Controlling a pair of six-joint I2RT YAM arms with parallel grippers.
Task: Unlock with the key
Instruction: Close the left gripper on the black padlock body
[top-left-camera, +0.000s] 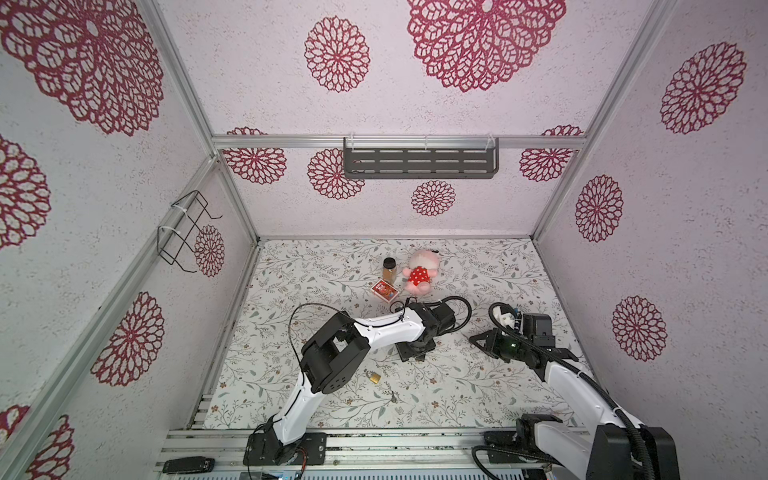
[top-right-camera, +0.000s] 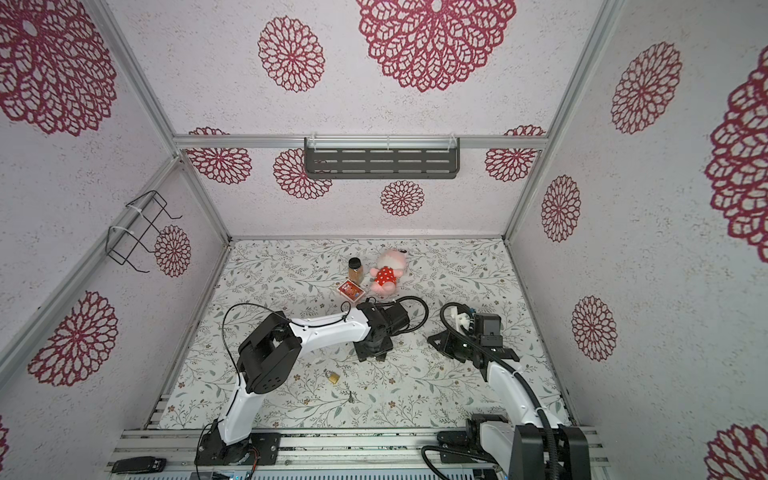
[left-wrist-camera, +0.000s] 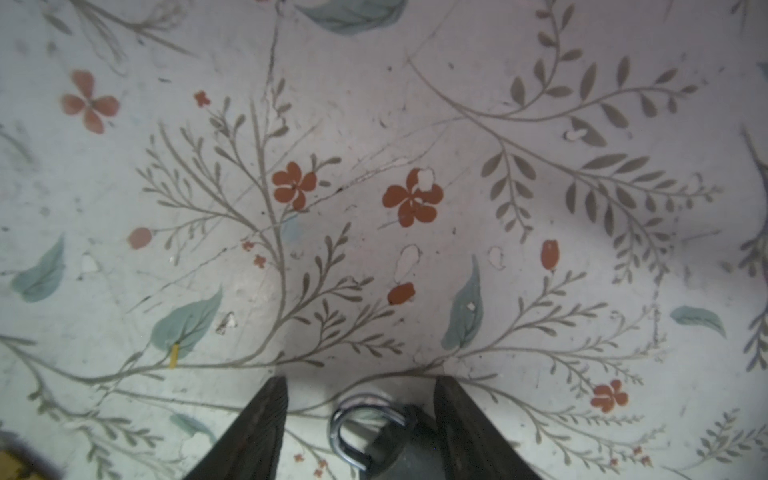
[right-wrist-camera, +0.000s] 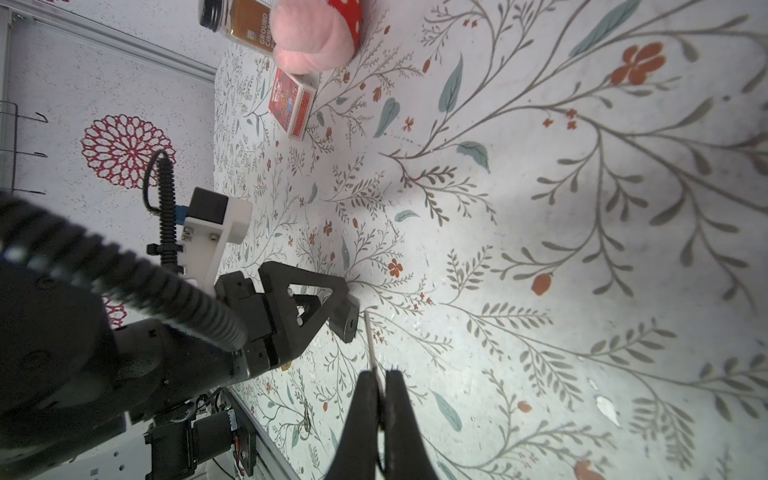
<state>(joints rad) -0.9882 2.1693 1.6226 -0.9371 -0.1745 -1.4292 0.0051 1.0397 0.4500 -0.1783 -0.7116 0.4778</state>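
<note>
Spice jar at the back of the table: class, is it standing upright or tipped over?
Upright: in both top views the spice jar stands on its base, black lid uppermost.

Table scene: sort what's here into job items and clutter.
For the job: grey padlock between the jaws of the left gripper, key pinched in the right gripper.
Lying about: brass padlock, loose key, spice jar, card box, plush toy.

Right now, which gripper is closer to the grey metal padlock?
Left. The left gripper straddles the grey metal padlock, with a finger on each side. The right gripper is off to its side, shut on a thin key pointing near it.
</note>
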